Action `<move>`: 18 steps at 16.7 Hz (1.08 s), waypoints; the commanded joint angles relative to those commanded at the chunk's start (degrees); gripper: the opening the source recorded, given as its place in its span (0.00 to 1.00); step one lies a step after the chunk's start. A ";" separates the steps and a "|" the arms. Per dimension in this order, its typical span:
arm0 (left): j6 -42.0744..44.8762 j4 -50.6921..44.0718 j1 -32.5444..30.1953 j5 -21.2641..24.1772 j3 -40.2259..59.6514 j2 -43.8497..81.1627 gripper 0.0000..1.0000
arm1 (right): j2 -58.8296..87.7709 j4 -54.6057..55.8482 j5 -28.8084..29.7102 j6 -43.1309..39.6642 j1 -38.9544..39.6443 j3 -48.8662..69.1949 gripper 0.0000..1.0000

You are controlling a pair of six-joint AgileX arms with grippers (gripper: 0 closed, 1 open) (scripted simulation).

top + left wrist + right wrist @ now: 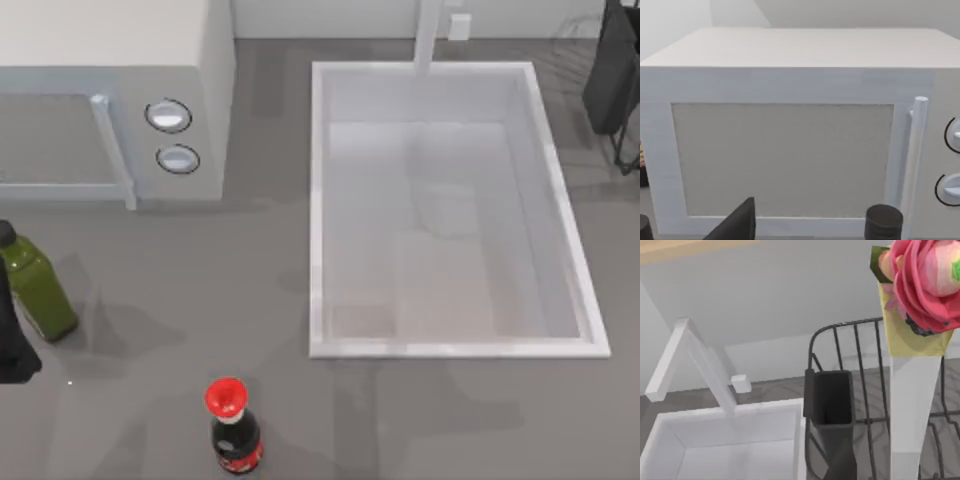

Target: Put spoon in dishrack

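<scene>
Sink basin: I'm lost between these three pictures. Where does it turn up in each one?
Top view: the sink basin lies right of centre, its long side running up the picture.
Left wrist view: this camera faces the microwave front instead.
Right wrist view: one corner of the sink basin sits beside the dishrack.
Shared landmark: the white faucet at the basin's far rim.

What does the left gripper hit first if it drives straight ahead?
Probably the white box-shaped microwave's door: the left gripper faces it squarely. A dark round cap low in the left wrist view may come first; depth unclear.
</scene>
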 joint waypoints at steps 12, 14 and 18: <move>0.00 0.00 0.00 0.00 0.00 0.00 1.00 | -7.26 18.05 -9.03 -2.51 -14.68 -2.74 0.00; 0.00 0.00 0.00 0.00 0.00 0.00 1.00 | -6.52 18.81 -8.80 -2.50 -14.42 -2.76 0.00; 0.00 0.00 0.00 0.00 0.00 0.00 1.00 | 1.83 27.44 -6.01 -2.46 -11.79 -3.47 0.00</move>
